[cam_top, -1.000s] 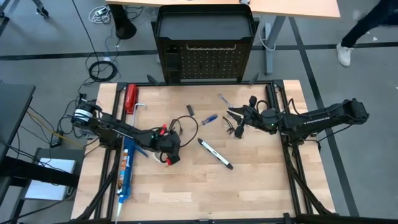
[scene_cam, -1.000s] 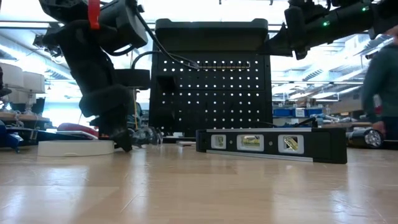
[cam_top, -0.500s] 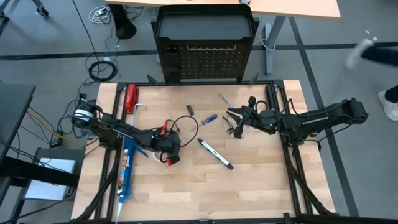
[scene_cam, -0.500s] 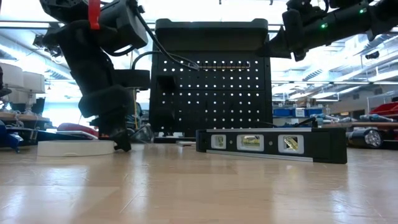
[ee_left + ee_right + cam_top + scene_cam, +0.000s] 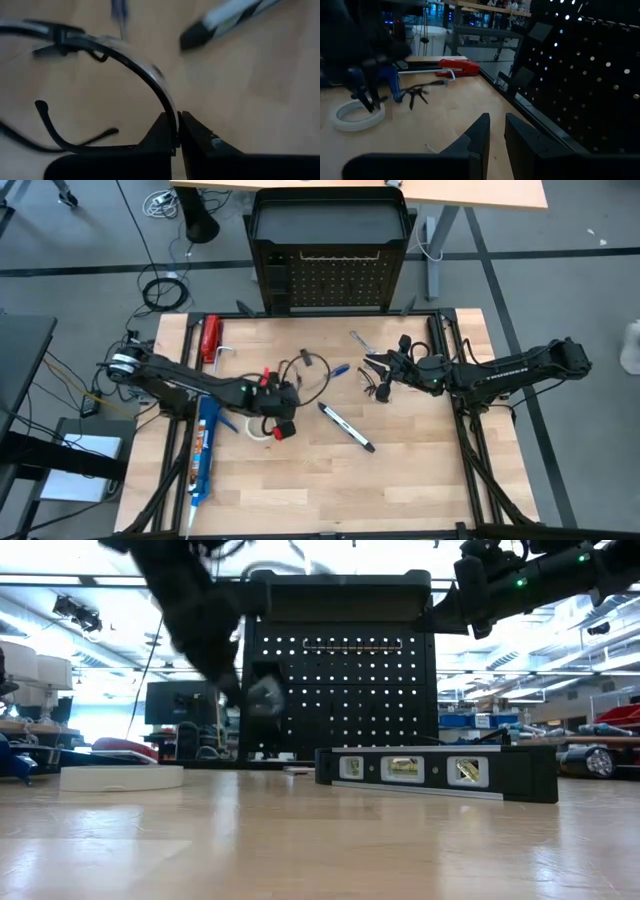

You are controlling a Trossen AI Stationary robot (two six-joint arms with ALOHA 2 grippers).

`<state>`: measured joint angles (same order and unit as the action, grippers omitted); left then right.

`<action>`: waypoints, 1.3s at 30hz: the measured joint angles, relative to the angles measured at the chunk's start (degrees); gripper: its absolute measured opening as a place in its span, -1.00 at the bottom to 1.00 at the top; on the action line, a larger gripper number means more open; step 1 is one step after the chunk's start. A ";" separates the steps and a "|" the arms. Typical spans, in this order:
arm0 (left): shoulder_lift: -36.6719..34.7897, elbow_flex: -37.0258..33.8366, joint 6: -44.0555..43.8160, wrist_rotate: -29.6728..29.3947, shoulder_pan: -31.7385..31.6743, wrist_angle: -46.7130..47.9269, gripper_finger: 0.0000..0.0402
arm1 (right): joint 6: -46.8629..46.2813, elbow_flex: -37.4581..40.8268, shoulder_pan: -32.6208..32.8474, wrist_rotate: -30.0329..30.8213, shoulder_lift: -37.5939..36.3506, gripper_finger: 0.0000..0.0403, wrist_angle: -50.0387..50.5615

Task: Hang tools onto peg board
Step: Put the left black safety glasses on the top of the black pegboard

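My left gripper (image 5: 286, 418) hangs over the table's middle left, shut on a pair of black-framed safety glasses (image 5: 125, 55). The low view shows the glasses (image 5: 265, 695) well above the tabletop. A white tape roll (image 5: 258, 430) lies flat just left of that gripper. On the table lie a blue-handled screwdriver (image 5: 335, 370), a silver wrench (image 5: 358, 340) and the black-and-white pen-like tool (image 5: 345, 427). The peg board (image 5: 330, 280) stands upright past the far edge. My right gripper (image 5: 495, 135) waits high at the right, its fingers almost together with nothing between them. My left gripper pinches the glasses' thin black frame rim (image 5: 172, 120) between its two fingers. The fingers slant down from the table's left. The glasses are lifted clear of the table and reach out beyond the fingertips, with one temple arm (image 5: 55, 130) trailing free.
A red-handled tool (image 5: 210, 338) and a long blue caulking gun (image 5: 203, 450) lie along the left edge. A small dark piece (image 5: 307, 356) lies near the far middle, and dark items (image 5: 375, 385) lie under my right gripper. The near half of the table is bare wood.
My left gripper has risen from the tabletop beside the tape roll and gone a little toward the right and far edges. The safety glasses have come up with it, lifted clear of the table. The tape roll has stayed where it was.
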<state>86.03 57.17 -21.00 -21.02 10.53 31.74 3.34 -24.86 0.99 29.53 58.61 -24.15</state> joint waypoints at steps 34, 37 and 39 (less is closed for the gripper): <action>-14.15 24.45 25.67 26.37 -28.67 -21.38 -0.94 | -6.17 0.00 0.82 -0.61 -0.03 -0.71 -0.61; -14.17 24.59 22.64 29.76 -32.19 -25.24 -0.94 | -6.17 0.00 1.49 -0.63 -0.02 -0.72 -0.62; -14.17 24.59 20.58 31.00 -34.25 -27.21 -0.94 | -6.17 0.00 1.87 -0.63 -0.02 -0.72 -0.57</action>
<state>71.85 81.76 -0.43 9.98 -23.73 4.53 -2.83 -24.86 2.86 28.91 58.59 -24.72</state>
